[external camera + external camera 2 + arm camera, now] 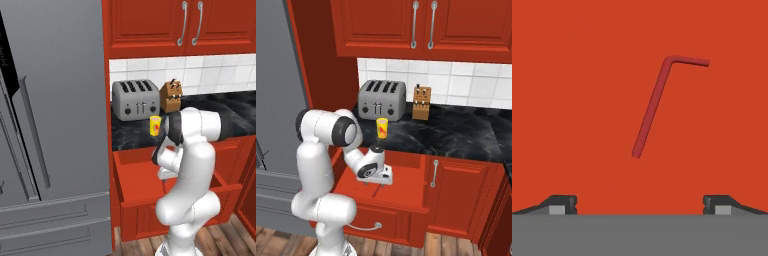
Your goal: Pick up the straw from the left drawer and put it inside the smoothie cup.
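Note:
In the hand view the straw [653, 107], a thin dark-red stick with a bent end, lies flat on the plain red floor of the left drawer [572, 75]. My gripper [639, 202] points down at it, open, with both fingertips [562, 202] wide apart and nothing between them. The left drawer [135, 175] is pulled out below the counter, and my gripper [377, 186] hangs over its inside [406, 182]. On the dark counter near its front edge, above the drawer, the yellow smoothie cup [155, 125] [382, 128] stands upright.
A silver toaster [382, 99] and a wooden knife block [421, 102] stand at the back of the counter behind the cup. A grey fridge [50, 125] stands to the left. A red cabinet door with a vertical silver handle [434, 173] is right of the drawer.

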